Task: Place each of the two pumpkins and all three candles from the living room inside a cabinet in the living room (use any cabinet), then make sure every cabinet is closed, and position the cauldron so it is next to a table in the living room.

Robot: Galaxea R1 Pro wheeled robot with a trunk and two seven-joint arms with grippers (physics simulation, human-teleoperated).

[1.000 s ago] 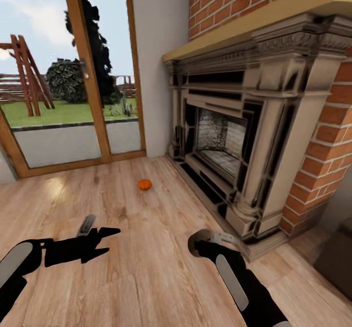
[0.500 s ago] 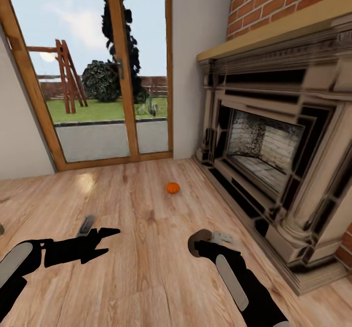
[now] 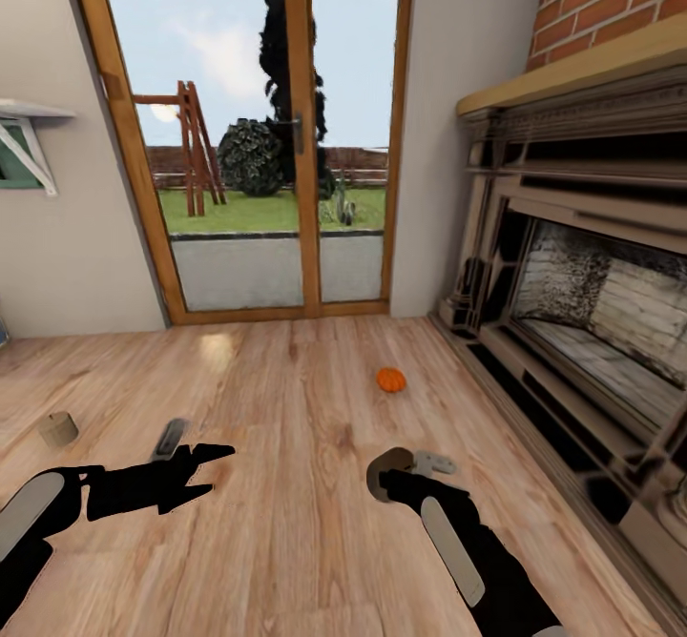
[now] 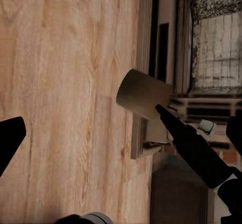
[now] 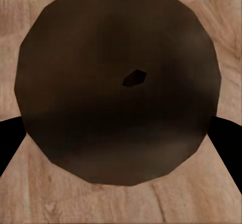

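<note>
Pumpkin (image 3: 389, 380) unmoved on floor; camera panned left, fireplace (image 3: 582, 322) shifted right

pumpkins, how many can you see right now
1. The pumpkin lies on the wooden floor between the glass door and the fireplace, ahead of the right hand. A second may be out of view.

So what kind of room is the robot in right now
Most likely a living room: an ornate fireplace in a brick wall, a wood plank floor, and glazed doors onto a garden.
</note>
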